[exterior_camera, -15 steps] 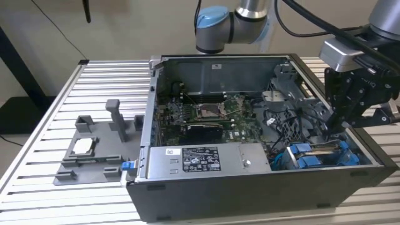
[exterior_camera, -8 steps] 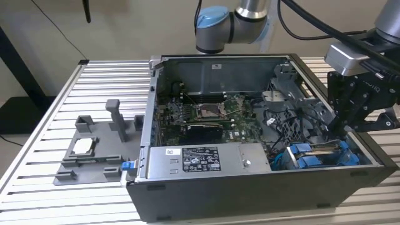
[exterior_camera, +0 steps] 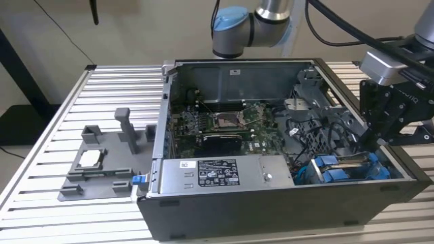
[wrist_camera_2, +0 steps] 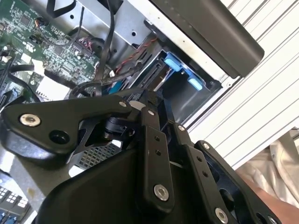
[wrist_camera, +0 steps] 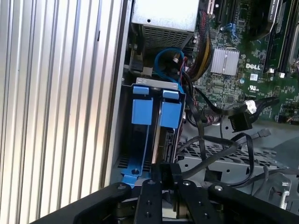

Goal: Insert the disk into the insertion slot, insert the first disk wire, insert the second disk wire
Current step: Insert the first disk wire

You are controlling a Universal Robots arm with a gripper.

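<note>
Slatted bench [exterior_camera: 40, 203]: disk [exterior_camera: 347, 163] sat in slot [wrist_camera: 156, 83], gripper [wrist_camera: 167, 170] pressed together at its end; wiring step probably underway, needed fine alignment.

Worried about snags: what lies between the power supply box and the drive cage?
A looped blue cable lies between the power supply box and the drive cage, as seen in the first wrist view.

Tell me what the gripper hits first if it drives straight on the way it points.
Probably the disk, seated in the insertion slot ahead of the gripper; black cables lie close beside, depth unclear.
</note>
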